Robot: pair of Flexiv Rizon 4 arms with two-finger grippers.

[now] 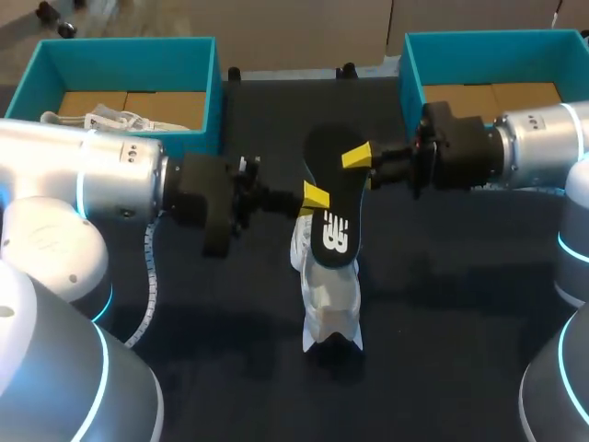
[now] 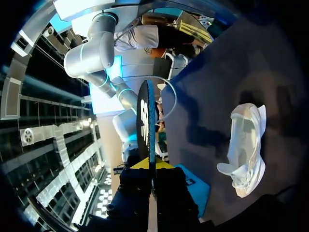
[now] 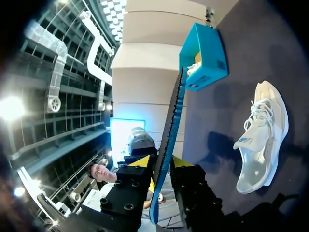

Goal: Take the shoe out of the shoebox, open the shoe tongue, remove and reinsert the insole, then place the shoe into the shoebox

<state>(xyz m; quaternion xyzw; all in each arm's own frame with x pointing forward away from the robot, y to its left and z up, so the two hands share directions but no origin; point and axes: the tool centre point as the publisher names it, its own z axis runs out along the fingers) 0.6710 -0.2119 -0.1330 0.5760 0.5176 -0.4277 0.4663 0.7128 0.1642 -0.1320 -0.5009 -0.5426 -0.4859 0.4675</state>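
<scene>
A black insole (image 1: 331,198) with a white logo hangs in the air above the table's middle, edge-on as the insole (image 2: 146,125) and the insole (image 3: 171,125) in the two wrist views. My left gripper (image 1: 313,195) is shut on its left edge, yellow tips pinching it (image 2: 150,166). My right gripper (image 1: 361,166) comes in from the other side and clamps the insole's far end between both fingers (image 3: 163,164). The white shoe (image 1: 329,295) lies on the dark table below the insole, seen on its side as the shoe (image 2: 246,150) and the shoe (image 3: 263,135).
A teal shoebox (image 1: 129,55) at the back left holds another white shoe (image 1: 110,120). A second teal shoebox (image 1: 479,46) stands at the back right, its cardboard floor bare. A white cable (image 1: 147,276) hangs beside my left arm.
</scene>
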